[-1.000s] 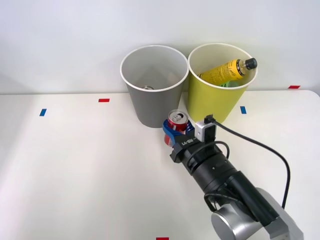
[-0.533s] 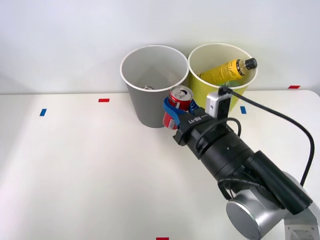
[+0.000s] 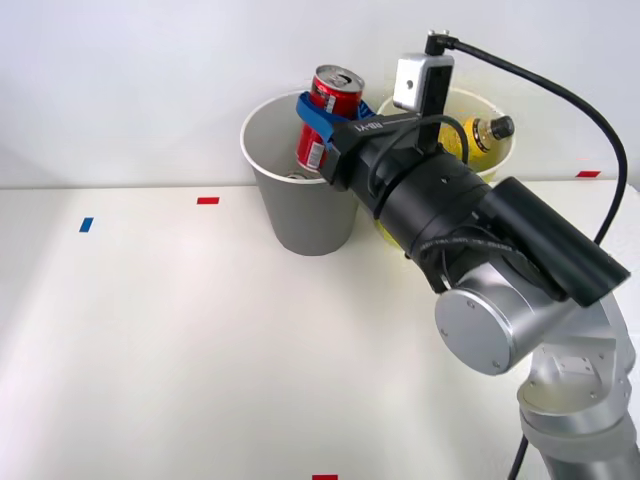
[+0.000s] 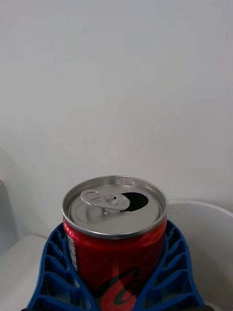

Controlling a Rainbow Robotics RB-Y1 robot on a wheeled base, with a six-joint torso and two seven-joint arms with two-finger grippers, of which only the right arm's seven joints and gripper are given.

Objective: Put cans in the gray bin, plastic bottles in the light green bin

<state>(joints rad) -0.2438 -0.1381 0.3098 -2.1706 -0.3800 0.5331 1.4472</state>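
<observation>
Lifted clear of the table since a second ago, the can [image 3: 328, 118] now hangs over the gray bin [image 3: 300, 200] at the table's far edge, pinched upright by the gripper [image 3: 322, 118]. Delivery step: next, spread the fingers to drop it.

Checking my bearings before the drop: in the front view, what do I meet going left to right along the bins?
Gray bin → red can held in the right gripper → yellow bottle in the light green bin.
</observation>
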